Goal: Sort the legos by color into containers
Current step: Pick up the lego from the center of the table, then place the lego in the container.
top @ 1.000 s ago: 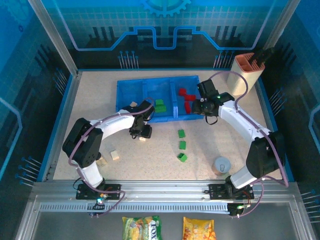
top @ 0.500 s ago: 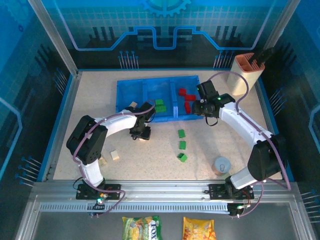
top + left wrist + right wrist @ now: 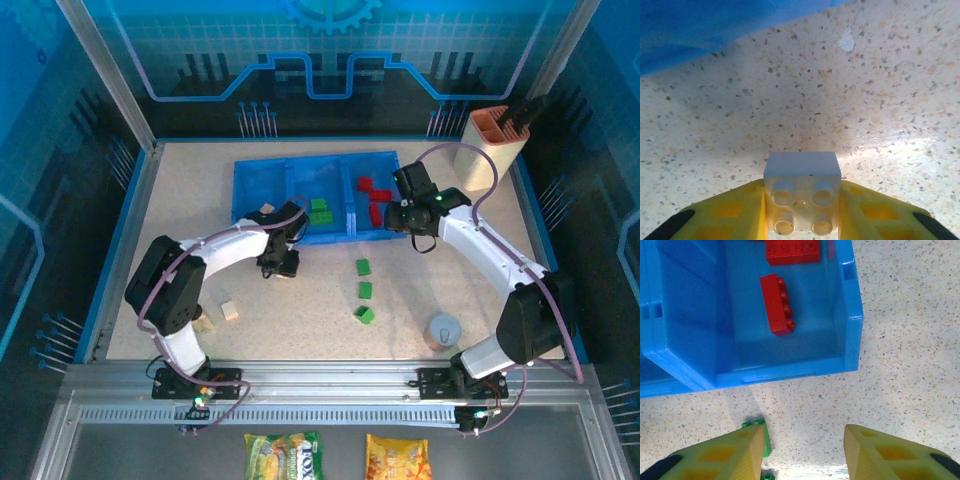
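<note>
My left gripper is just in front of the blue tray, shut on a cream square brick held studs-up above the speckled table. My right gripper hangs open over the table in front of the tray's right compartment, nothing between its fingers. That compartment holds red bricks, the middle one green bricks, the left one a cream brick. Three green bricks lie loose on the table; one green brick sits by my right gripper's left finger.
One more cream brick lies near the left arm's base. A grey round cup stands at front right. A tall beige holder stands at the back right. The tray's front wall is just beyond the held brick.
My left gripper has closed in over the cream brick and shifted slightly toward the tray with it. The right arm has barely moved.
</note>
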Robot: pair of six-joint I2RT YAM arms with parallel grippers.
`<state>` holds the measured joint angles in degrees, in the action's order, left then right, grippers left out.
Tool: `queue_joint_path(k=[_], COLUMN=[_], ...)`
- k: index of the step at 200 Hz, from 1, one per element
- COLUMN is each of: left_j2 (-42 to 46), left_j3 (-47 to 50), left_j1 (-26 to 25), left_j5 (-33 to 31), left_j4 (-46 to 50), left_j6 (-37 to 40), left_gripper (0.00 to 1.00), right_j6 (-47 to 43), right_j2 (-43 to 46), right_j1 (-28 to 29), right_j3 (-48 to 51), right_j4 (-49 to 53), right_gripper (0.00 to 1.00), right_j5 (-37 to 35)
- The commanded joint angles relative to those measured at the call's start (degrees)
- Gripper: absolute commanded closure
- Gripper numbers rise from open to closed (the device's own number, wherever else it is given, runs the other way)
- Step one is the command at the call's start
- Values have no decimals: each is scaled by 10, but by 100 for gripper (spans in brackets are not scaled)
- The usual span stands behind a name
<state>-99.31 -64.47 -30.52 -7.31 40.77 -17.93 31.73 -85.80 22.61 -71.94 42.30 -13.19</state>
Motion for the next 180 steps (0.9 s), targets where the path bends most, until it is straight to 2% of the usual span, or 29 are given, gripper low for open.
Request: queue_joint_path(k=[1, 94, 180], left_j2=[35, 67, -37], left_j3=[-17, -63, -211], left_j1=[13, 89, 157], left_j5=[-8, -8, -6], left_j4=[25, 49, 58], left_j6=[-4, 20, 45], left_gripper=[65, 66, 66], right_j6=[3, 2, 0], right_j2=[16, 18, 23], right_j1=[11, 14, 16], right_j3=[-11, -12, -8], right_j4=[15, 22, 30], right_gripper=[53, 54, 54], right_j5=[-11, -10, -13])
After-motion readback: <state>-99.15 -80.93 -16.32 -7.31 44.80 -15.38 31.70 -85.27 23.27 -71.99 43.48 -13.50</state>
